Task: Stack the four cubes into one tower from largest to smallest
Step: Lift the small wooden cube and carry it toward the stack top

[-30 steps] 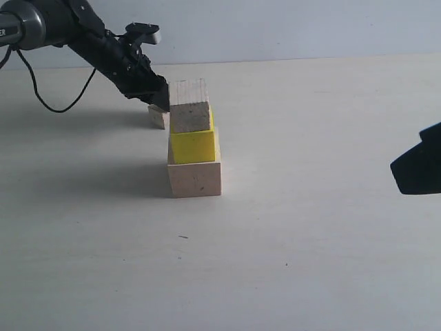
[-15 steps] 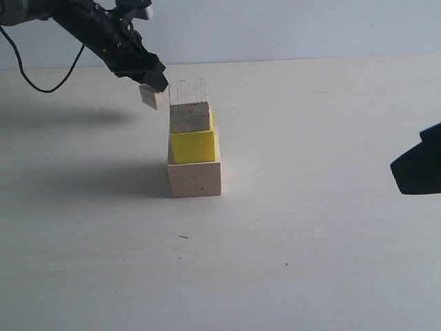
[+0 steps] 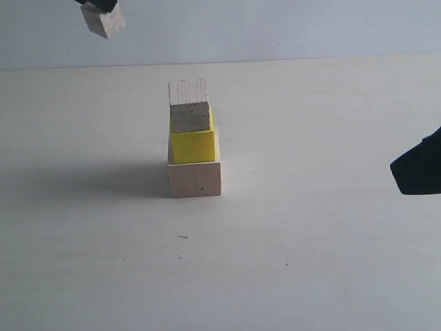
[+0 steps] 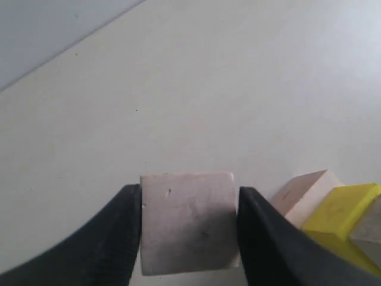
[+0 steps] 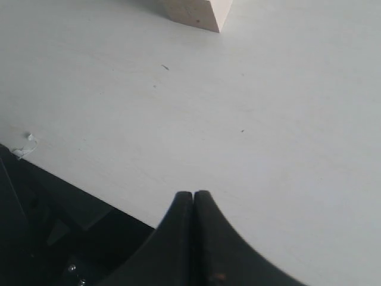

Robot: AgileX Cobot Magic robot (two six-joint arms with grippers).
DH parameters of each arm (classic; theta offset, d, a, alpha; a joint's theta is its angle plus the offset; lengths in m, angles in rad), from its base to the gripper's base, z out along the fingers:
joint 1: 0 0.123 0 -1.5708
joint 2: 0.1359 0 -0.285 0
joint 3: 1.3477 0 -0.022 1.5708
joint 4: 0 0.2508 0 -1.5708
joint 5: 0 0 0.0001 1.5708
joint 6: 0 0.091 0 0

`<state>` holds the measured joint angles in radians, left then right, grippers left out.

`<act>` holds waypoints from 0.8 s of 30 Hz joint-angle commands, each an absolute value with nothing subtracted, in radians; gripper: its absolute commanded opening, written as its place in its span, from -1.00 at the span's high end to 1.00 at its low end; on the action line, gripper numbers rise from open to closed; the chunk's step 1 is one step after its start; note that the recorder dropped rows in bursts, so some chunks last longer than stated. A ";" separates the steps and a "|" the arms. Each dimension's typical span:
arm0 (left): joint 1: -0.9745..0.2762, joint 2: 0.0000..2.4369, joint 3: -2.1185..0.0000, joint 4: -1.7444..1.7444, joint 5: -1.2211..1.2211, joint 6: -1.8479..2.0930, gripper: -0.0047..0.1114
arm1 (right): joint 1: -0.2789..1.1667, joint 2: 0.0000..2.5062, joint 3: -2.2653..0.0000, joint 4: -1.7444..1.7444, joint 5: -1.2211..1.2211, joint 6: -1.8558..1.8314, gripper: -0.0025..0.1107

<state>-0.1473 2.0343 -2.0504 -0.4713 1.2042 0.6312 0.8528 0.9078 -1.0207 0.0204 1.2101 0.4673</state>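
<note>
A three-cube tower stands mid-table: the largest pale wood cube at the base, the bright yellow cube on it, the smaller pale wood cube on top. The tiny pale wood cube hangs high at the upper left, well above and left of the tower, held by my left gripper, which is mostly cut off by the frame edge. In the left wrist view the black fingers press both sides of the tiny cube; the tower shows beyond it. My right gripper is shut on nothing, over bare table.
The right arm's dark bulk juts in at the right edge of the exterior view. A corner of the base cube shows far from the right gripper. The table's front edge with dark space below lies near that gripper.
My left gripper has lifted the tiny cube off the table from behind the tower, rising up and to the left until nearly out of the frame. The tower and the right arm have not moved.
</note>
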 commanded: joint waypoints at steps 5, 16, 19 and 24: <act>-0.207 1.920 -2.017 -0.504 1.221 0.634 0.92 | 0.850 0.902 -1.014 0.020 1.207 0.411 0.96; -0.331 1.823 -1.867 -0.514 1.221 0.650 0.92 | 0.850 0.902 -1.014 0.020 1.205 0.399 0.96; -0.375 1.817 -1.860 -0.506 1.221 0.607 0.92 | 0.850 0.902 -1.014 0.020 1.205 0.399 0.96; -0.422 1.811 -1.860 -0.424 1.221 0.415 0.92 | 0.850 0.902 -1.014 0.020 1.205 0.393 0.96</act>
<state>-0.4025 1.8275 -1.8639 -0.4725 1.2249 0.5187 0.8528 0.9078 -1.0207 0.0224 1.2101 0.4038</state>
